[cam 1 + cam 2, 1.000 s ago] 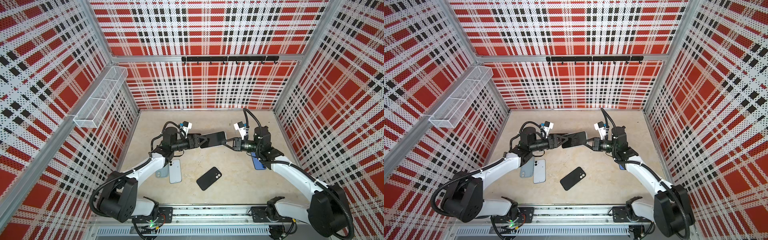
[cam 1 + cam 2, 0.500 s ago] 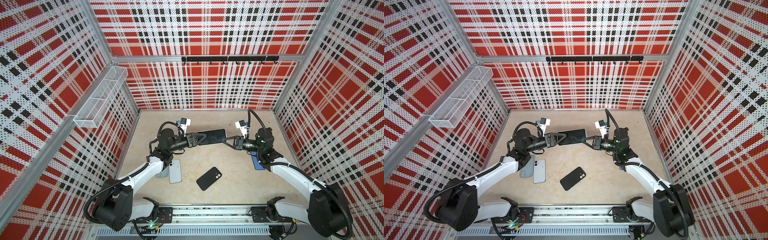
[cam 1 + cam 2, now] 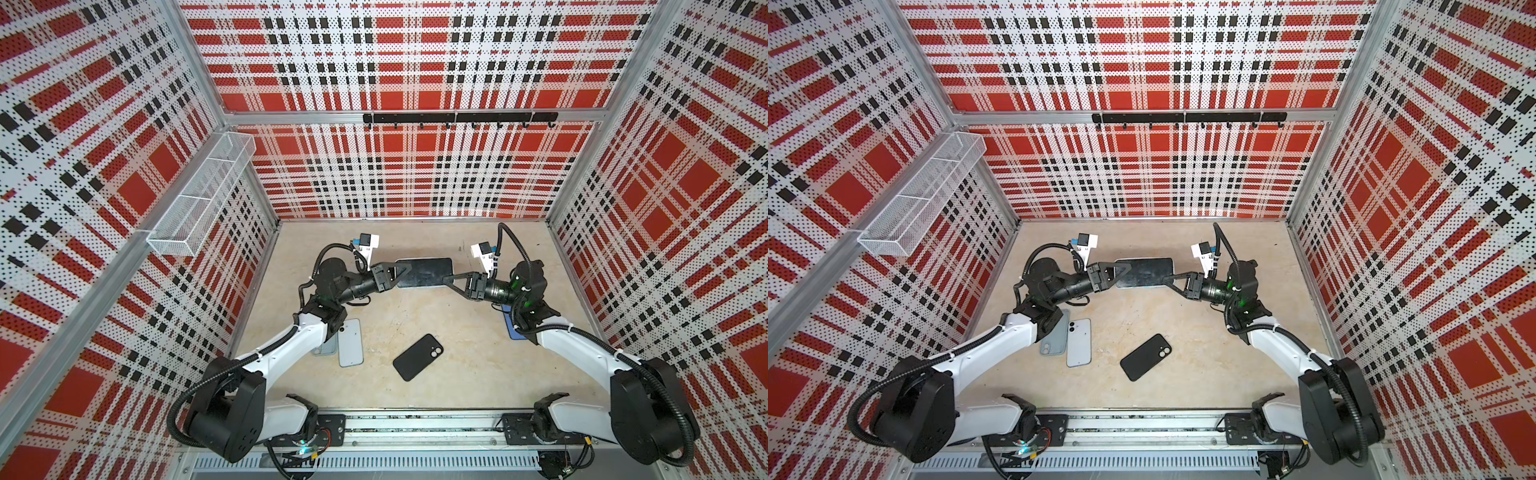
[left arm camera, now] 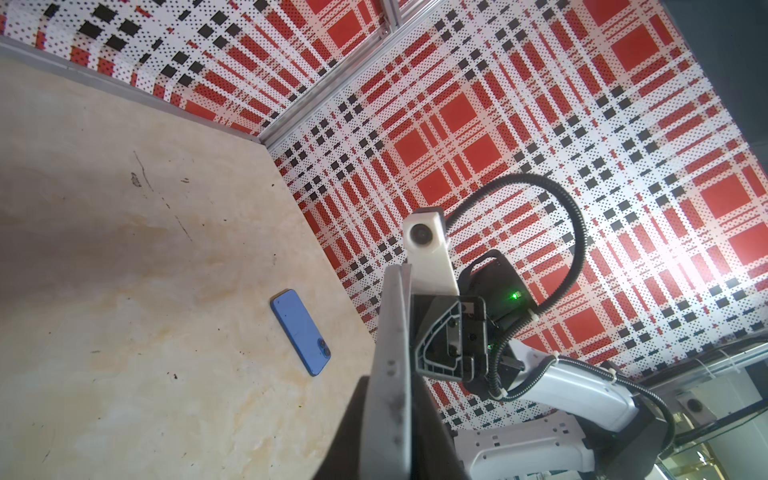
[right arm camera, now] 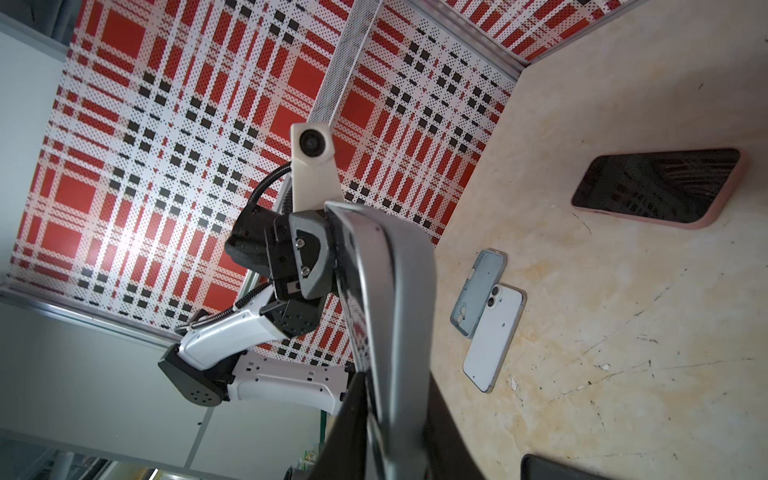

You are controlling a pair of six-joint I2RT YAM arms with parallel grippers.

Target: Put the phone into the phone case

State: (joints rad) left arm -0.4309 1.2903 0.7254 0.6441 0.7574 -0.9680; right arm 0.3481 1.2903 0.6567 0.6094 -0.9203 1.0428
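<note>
From where I stand, the dark-screened phone with a grey rim hangs level above the far half of the beige table, screen up, bridging the gap between the two arms. The left gripper is clamped narrow on its left end, and the left wrist view shows the grey edge running straight out from between the jaws. The right gripper brackets the opposite end with its jaws close together. Whether they press on it or only stand beside it, I cannot tell. Holding it by both short ends looks to me like a mid-air pass or re-grip, so that one arm ends up holding an end and the long body is free to go down into a shell.

The black phone case with a camera cut-out lies flat near the front middle, well apart from the held phone. I take it for the target, so seating has not begun. A clear bluish case and a pale blue-white phone lie touching, side by side, by the left arm. A bright blue phone lies near the right arm.
</note>
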